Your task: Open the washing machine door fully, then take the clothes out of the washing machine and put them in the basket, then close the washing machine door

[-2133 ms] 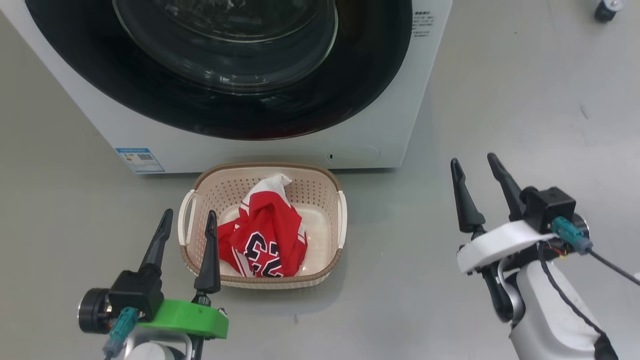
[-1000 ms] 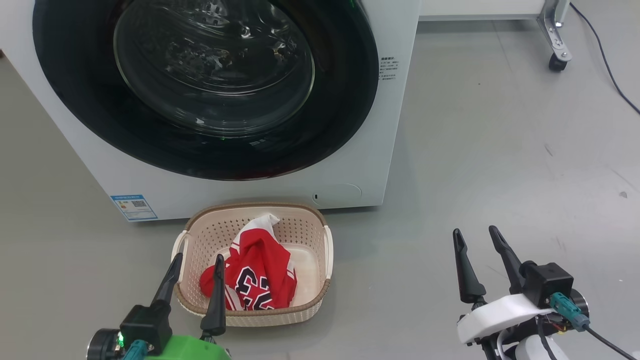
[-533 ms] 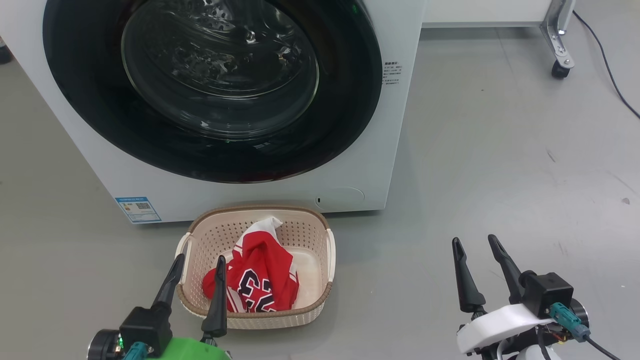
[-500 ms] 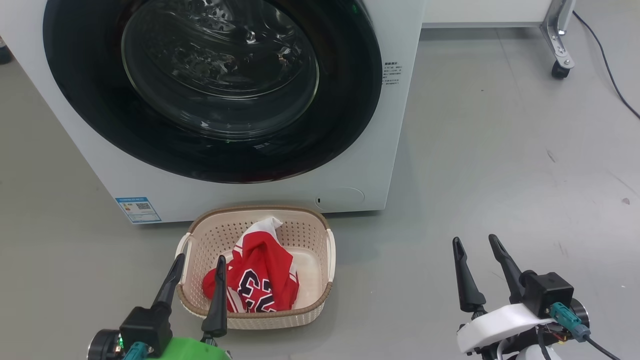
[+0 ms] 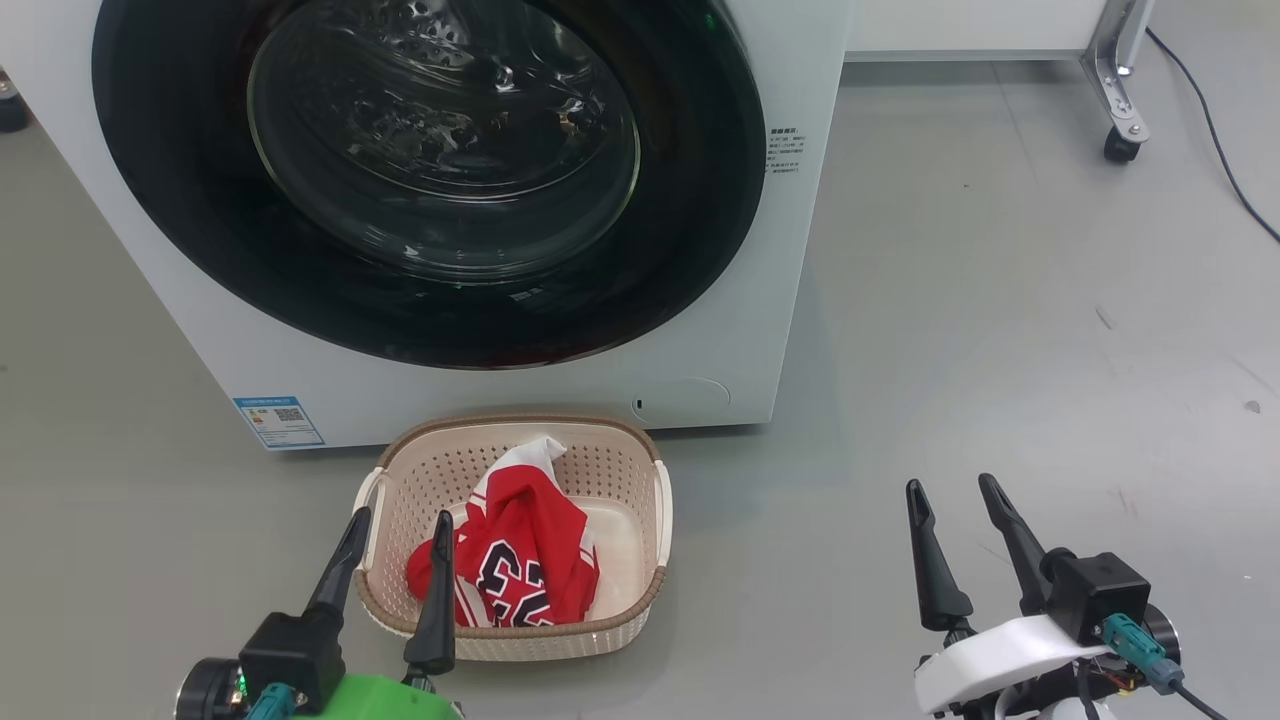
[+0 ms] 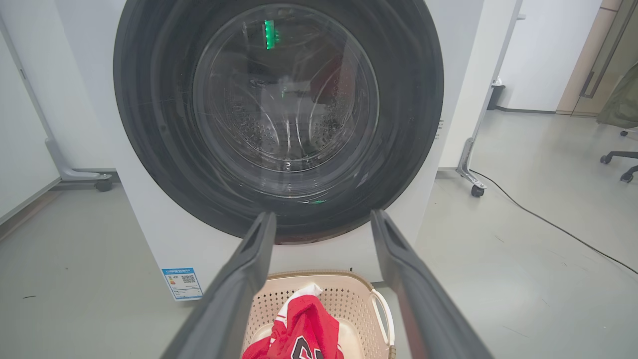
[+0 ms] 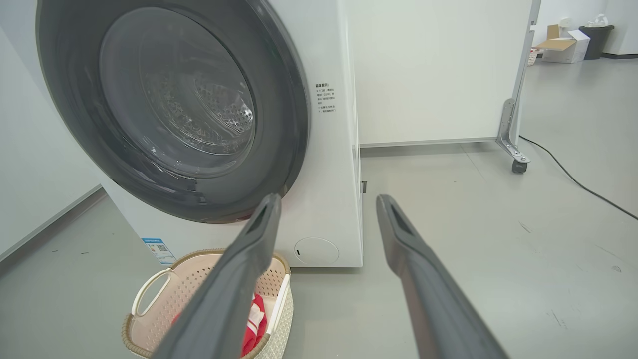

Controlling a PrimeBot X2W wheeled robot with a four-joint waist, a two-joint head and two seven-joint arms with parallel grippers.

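Clothes [image 5: 525,550] were found in the basket [image 5: 520,421] just before the washing machine [image 5: 790,300], the washing machine door [image 5: 180,230] shut. Only the view had been shifted since; left gripper [image 5: 402,515] and right gripper [image 5: 949,482] were kept spread and empty, so the task was judged unfinished.

— Where is the left pincer [image 5: 399,518]?
— At the near left corner of the basket [image 5: 520,421]. Its two dark fingers [image 5: 436,600] point up the head view, spread apart and empty. In that view one crosses the basket's rim and the other stands over its inside. A green mount [image 5: 380,695] sits at the wrist.
— And the right pincer [image 5: 951,485]?
— Well to the right of the basket, fingers parted just as wide, gripping nothing, on a white wrist mount [image 5: 990,660].
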